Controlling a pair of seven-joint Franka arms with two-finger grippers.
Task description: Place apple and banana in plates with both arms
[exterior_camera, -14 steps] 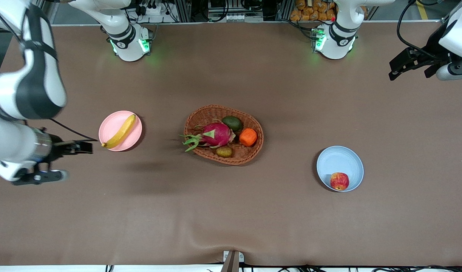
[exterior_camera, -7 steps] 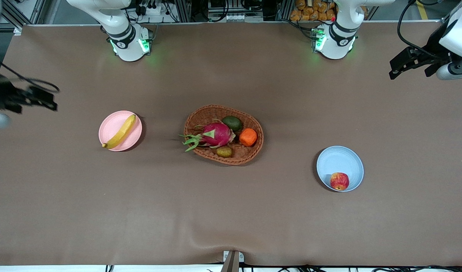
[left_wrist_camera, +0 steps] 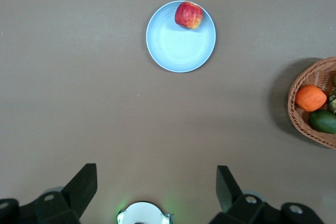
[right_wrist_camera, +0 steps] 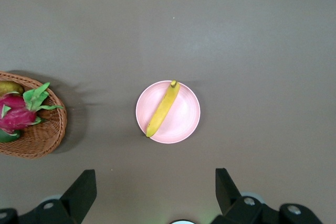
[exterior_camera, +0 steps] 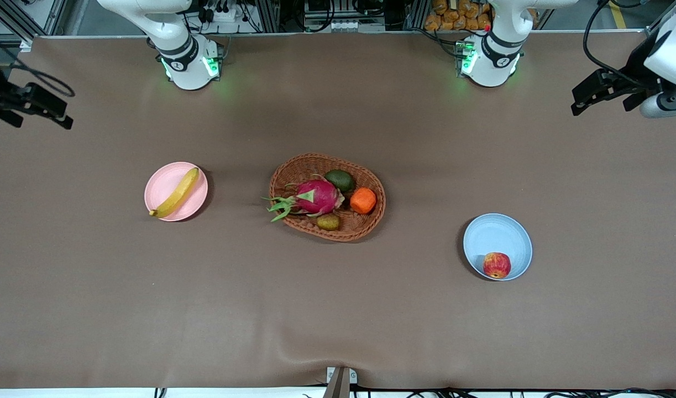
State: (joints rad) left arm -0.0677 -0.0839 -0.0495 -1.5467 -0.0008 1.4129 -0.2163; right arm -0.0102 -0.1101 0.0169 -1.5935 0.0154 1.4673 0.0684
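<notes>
The yellow banana (exterior_camera: 176,193) lies across the pale pink plate (exterior_camera: 162,183), toward the right arm's end of the table; both show in the right wrist view, the banana (right_wrist_camera: 163,108) on the plate (right_wrist_camera: 186,117). The red apple (exterior_camera: 496,265) sits in the pale blue plate (exterior_camera: 495,235), toward the left arm's end; the left wrist view shows the apple (left_wrist_camera: 188,14) at the plate's (left_wrist_camera: 176,48) rim. My right gripper (exterior_camera: 42,106) is open and empty, raised over the table's edge. My left gripper (exterior_camera: 598,92) is open and empty, raised over the other edge.
A brown wicker basket (exterior_camera: 371,221) stands mid-table between the plates. It holds a pink dragon fruit (exterior_camera: 315,197), an avocado (exterior_camera: 340,179), an orange (exterior_camera: 363,200) and a kiwi (exterior_camera: 328,222). The arm bases (exterior_camera: 189,63) stand along the table's back edge.
My right arm has swung up and away from beside the pink plate to the table's edge. The left gripper has barely moved. Banana and apple stay in their plates.
</notes>
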